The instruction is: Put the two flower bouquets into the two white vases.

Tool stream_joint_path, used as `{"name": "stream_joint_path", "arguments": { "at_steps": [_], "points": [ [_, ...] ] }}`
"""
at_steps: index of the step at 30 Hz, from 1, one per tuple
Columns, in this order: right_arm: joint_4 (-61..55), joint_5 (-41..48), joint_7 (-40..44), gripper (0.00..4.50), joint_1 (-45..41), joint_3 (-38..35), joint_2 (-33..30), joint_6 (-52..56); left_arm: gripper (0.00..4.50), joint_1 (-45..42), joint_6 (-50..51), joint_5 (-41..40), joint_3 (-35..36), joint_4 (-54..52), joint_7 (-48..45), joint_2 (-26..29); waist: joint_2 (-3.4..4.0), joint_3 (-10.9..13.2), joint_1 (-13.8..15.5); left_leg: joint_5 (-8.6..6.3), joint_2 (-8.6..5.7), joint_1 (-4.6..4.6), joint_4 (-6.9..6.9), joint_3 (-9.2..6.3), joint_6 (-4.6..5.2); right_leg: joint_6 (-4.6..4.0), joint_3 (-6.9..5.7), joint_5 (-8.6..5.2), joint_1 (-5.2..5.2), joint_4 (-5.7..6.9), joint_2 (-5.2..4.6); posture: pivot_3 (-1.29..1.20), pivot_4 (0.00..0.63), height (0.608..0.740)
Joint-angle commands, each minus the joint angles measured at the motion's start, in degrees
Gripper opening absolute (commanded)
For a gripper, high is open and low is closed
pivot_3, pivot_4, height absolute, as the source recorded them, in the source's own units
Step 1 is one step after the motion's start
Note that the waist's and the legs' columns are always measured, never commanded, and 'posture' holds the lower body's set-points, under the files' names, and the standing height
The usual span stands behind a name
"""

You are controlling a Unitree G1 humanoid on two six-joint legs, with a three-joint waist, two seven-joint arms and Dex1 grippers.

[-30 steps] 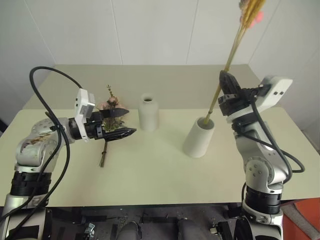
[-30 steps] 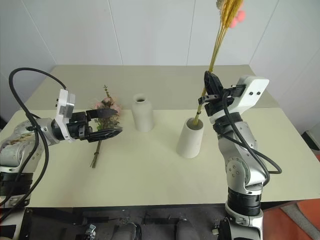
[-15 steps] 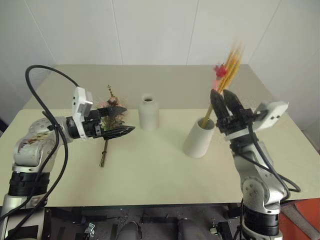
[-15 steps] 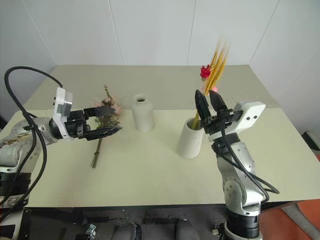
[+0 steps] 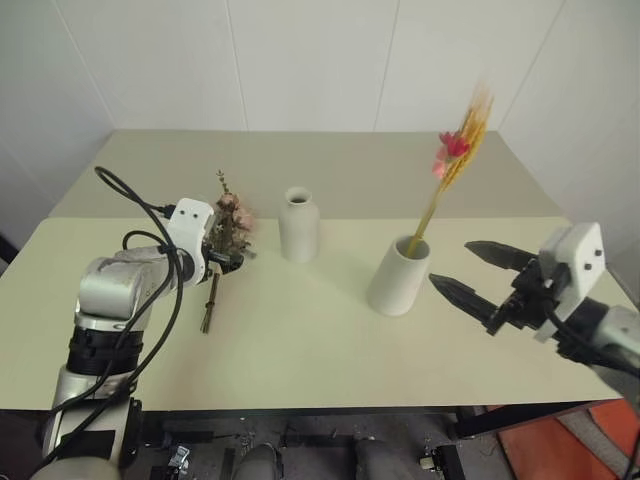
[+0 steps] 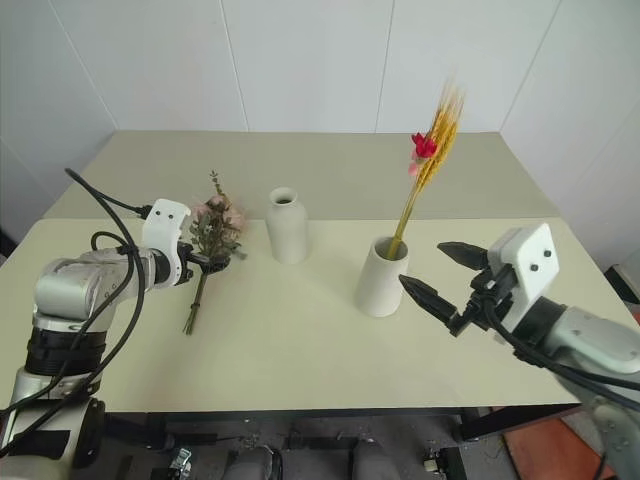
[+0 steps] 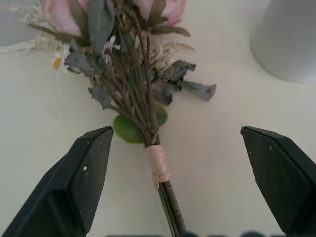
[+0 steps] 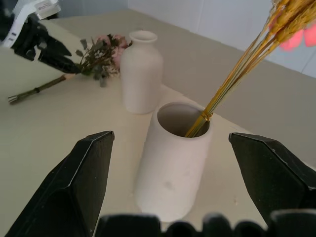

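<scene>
The left gripper [image 7: 168,192], two matte black wedge fingers spread wide, straddles the stem of the bushy bouquet of pink roses, grey-green leaves and pale grasses [image 7: 133,74], which lies flat on the smooth cream tabletop [image 5: 300,340]; a tan wrap [image 7: 158,163] binds its thin woody stems between the fingers, neither touching it. Just beside the blooms stands the matte white bottle-shaped ceramic vase with a narrow neck [image 5: 298,224], empty. The right gripper [image 6: 440,272], also gaping and holding nothing, hovers near the wider plain white cylinder vase [image 8: 173,158]. The slim bunch of yellow-orange stalks with red-pink blossoms [image 6: 425,170] stands in it, leaning on the rim.
</scene>
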Motion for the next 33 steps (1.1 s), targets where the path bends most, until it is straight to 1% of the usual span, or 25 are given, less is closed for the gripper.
{"name": "stream_joint_path", "arguments": {
  "at_steps": [1, 4, 7, 9, 11, 16, 18, 21, 22, 26, 28, 29, 31, 33],
  "points": [
    [0.96, 1.82, 2.27, 4.44, -2.99, -2.59, -2.25, 0.47, 4.50, -1.26, 1.82, 2.52, 2.64, 3.25, 3.87, -2.32, -0.02, 0.01, -0.07, 0.00, -0.01, 0.01, 0.01, 0.03, 0.00, 0.00, 0.03, 0.00, 0.00, 0.00, -0.02, 0.00, 0.150, 0.740],
    [2.33, 1.30, 2.02, 4.44, -4.25, -2.36, -2.11, 0.60, 4.50, -2.85, 0.22, 2.22, 3.49, 8.08, 3.75, -4.37, -0.08, 0.00, 0.18, 0.00, 0.00, -0.05, 0.01, 0.00, 0.00, -0.03, 0.01, 0.02, -0.04, -0.01, 0.00, 0.00, 0.150, 0.740],
    [3.04, -0.55, 2.19, 4.44, -4.06, -2.03, -2.18, 0.25, 4.50, -4.56, -3.59, 2.48, 2.99, 12.80, 3.02, -5.72, -0.10, 0.01, 0.89, 0.00, -0.06, -0.12, 0.02, 0.00, 0.00, -0.17, 0.00, 0.11, -0.05, -0.05, -0.05, 0.00, 0.150, 0.740],
    [3.28, -1.37, 2.76, 4.50, -3.73, -2.29, -2.08, -0.17, 4.12, -5.94, -5.21, 2.64, 2.43, 14.68, 2.19, -5.96, -0.10, 0.01, 1.29, 0.00, -0.09, -0.15, 0.02, 0.01, -0.01, -0.17, 0.00, 0.11, -0.07, -0.07, -0.08, 0.00, 0.150, 0.740],
    [3.37, -2.27, 3.16, 4.50, -3.45, -2.46, -2.07, -0.46, 3.62, -7.11, -6.60, 3.02, 0.92, 15.68, 0.76, -5.45, -0.09, 0.01, 1.52, 0.00, -0.09, -0.18, 0.02, 0.02, -0.01, -0.17, 0.00, 0.11, -0.09, -0.08, -0.09, 0.00, 0.150, 0.740],
    [2.91, -2.31, 2.54, 4.50, -2.22, -3.73, -0.11, -0.20, 1.97, -8.37, -6.49, 2.32, 2.49, 18.82, -0.51, -5.48, -0.10, 0.01, 1.56, 0.00, -0.10, -0.17, 0.02, 0.01, -0.01, -0.16, 0.00, 0.11, -0.08, -0.08, -0.09, 0.00, 0.150, 0.740],
    [2.61, -3.29, 2.59, 4.50, -0.83, -4.33, 0.38, -0.50, 1.21, -8.45, -7.85, 3.29, 1.71, 20.14, -0.67, -5.02, -0.10, 0.01, 1.53, 0.00, -0.10, -0.17, 0.02, 0.01, -0.01, -0.16, 0.00, 0.11, -0.09, -0.07, -0.09, 0.00, 0.150, 0.740],
    [2.13, -3.31, 2.77, 4.50, 0.26, -5.44, 0.77, -0.76, 0.27, -9.55, -10.73, 4.70, 1.09, 22.17, -0.24, -4.78, -0.10, 0.01, 1.54, 0.01, -0.10, -0.16, 0.03, 0.02, -0.01, -0.16, 0.00, 0.12, -0.08, -0.06, -0.10, 0.00, 0.150, 0.740],
    [2.01, -2.82, 3.35, 4.50, 0.63, -6.35, 0.99, -1.11, 0.09, -9.97, -13.71, 4.70, 2.29, 22.21, 0.54, -5.55, -0.10, 0.01, 1.54, 0.01, -0.10, -0.17, 0.03, 0.01, -0.01, -0.16, 0.00, 0.12, -0.09, -0.06, -0.09, 0.00, 0.150, 0.740],
    [1.46, -2.00, 6.69, 4.50, 3.00, -10.36, 1.41, -2.16, 0.09, -12.79, -26.20, 0.30, 10.24, 19.66, 0.73, -9.89, -0.14, 0.02, 1.86, 0.01, -0.09, -0.21, 0.04, 0.00, -0.01, -0.16, -0.02, 0.12, -0.08, -0.08, -0.10, 0.00, 0.150, 0.740],
    [1.05, -2.94, 8.32, 4.50, 4.35, -11.73, 1.19, -2.80, 0.09, -14.36, -35.28, -2.23, 13.63, 18.53, -1.01, -11.97, -0.15, 0.03, 1.99, 0.01, -0.10, -0.28, 0.06, 0.00, -0.01, -0.15, -0.04, 0.14, -0.10, -0.12, -0.12, 0.00, 0.150, 0.740],
    [0.87, -3.27, 8.57, 4.50, 4.76, -12.19, 1.31, -3.01, 0.09, -15.01, -41.69, -2.90, 14.57, 18.83, -3.04, -12.60, -0.15, 0.03, 2.05, 0.01, -0.10, -0.30, 0.06, 0.00, -0.01, -0.14, -0.04, 0.15, -0.10, -0.14, -0.13, 0.00, 0.150, 0.740],
    [0.52, -3.71, 8.09, 4.50, 5.13, -12.59, 1.78, -3.26, 0.09, -17.42, -49.40, -5.06, 16.51, 22.48, -6.99, -13.31, -0.15, 0.02, 2.06, 0.01, -0.12, -0.30, 0.06, 0.02, -0.02, -0.13, -0.04, 0.17, -0.09, -0.19, -0.15, 0.00, 0.150, 0.740],
    [0.15, -3.94, 7.57, 4.50, 5.22, -12.57, 2.18, -3.39, 0.09, -19.96, -54.09, -6.20, 17.43, 27.38, -9.53, -13.53, -0.16, 0.01, 1.93, 0.01, -0.13, -0.26, 0.06, 0.04, -0.02, -0.12, -0.03, 0.18, -0.05, -0.18, -0.14, 0.00, 0.150, 0.740]
  ]
}}
